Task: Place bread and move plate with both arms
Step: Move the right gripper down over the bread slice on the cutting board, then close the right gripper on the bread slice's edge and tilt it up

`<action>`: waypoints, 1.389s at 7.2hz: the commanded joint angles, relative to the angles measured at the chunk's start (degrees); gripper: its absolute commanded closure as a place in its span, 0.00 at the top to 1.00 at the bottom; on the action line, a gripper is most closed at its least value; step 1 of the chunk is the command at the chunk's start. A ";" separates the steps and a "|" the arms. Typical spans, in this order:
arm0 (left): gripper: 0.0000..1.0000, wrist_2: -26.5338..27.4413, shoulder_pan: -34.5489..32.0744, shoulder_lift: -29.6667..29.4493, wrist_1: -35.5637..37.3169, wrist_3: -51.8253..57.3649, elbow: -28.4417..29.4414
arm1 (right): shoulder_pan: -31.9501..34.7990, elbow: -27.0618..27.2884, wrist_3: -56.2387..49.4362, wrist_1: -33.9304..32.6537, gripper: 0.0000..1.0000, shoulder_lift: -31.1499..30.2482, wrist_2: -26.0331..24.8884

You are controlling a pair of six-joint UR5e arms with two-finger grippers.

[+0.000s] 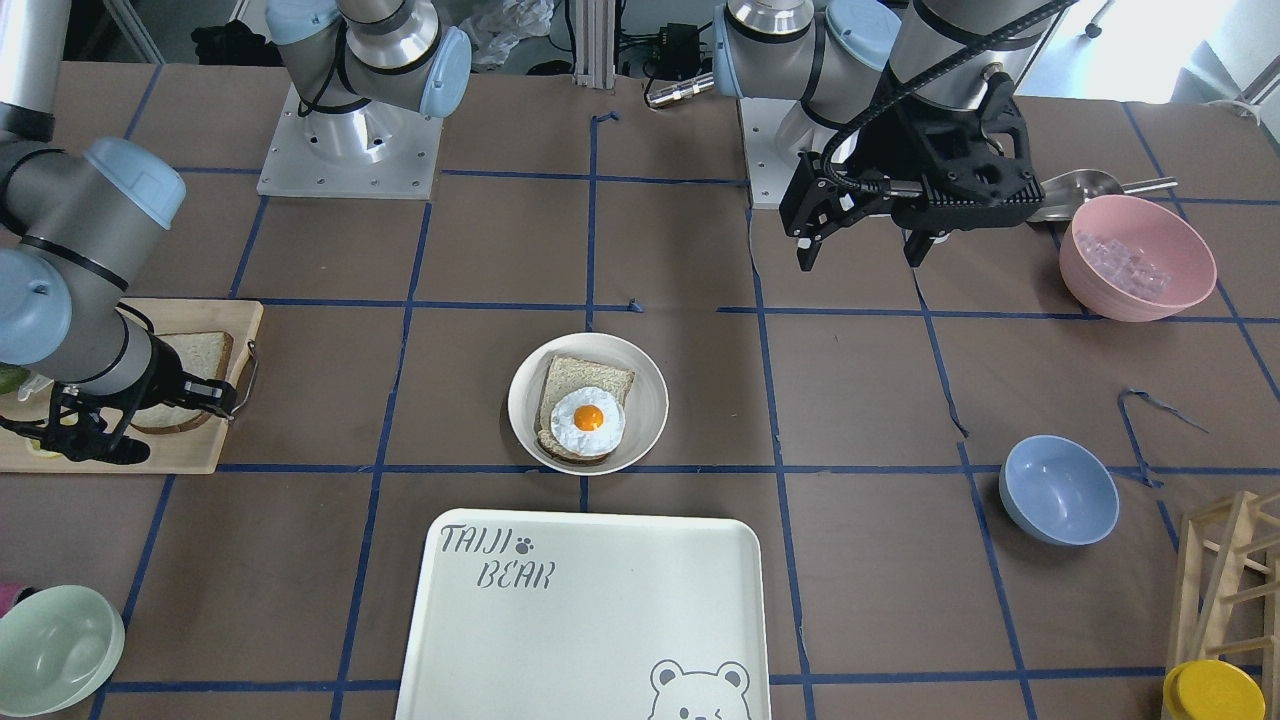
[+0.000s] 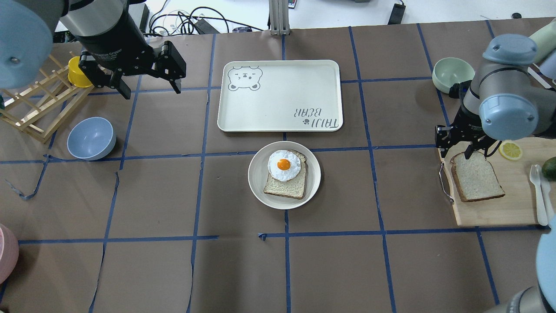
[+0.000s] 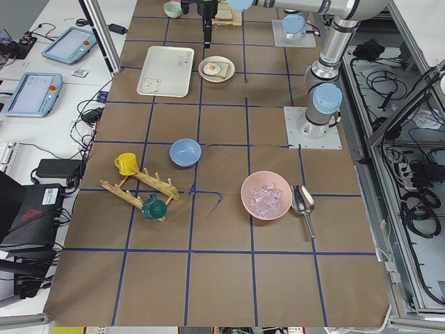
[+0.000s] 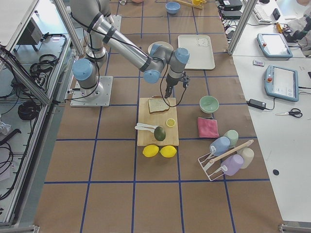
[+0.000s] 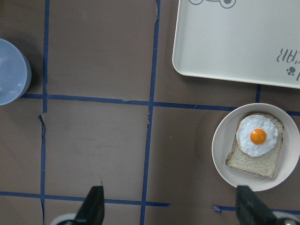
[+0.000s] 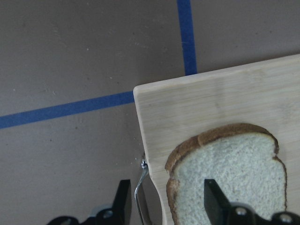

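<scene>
Bread [image 2: 477,181]: I see the plain slice lying flat on the wooden cutting board [image 2: 491,211], at the right edge of my overhead view.
Right hand [image 2: 454,153]: fingers are apart over the slice's upper-left corner. In the wrist view one finger [image 6: 213,201] sits over the bread and the other is past the board's edge. I cannot tell whether they touch.
Plate [image 2: 256,182]: on the tabletop [image 2: 173,195] at overhead centre, just below the TAIJI BEAR tray [image 2: 278,100]. It holds a second slice [image 2: 291,187] topped with a fried egg [image 2: 284,164].
Left hand [image 2: 152,91]: fingers are wide apart with nothing between them. It hangs in the upper left, well apart from the plate.
</scene>
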 commanded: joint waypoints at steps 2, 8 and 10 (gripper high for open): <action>1.00 -0.08 0.00 -0.02 0.00 0.00 0.00 | -0.79 -0.07 0.07 -0.65 0.57 1.67 -0.10; 1.00 -0.08 0.00 -0.02 0.00 0.00 0.00 | -0.88 -0.16 0.07 -3.38 0.57 3.43 -0.45; 1.00 -0.08 0.00 -0.02 0.09 0.00 0.00 | -0.88 -0.07 0.24 -3.29 0.33 3.43 -0.36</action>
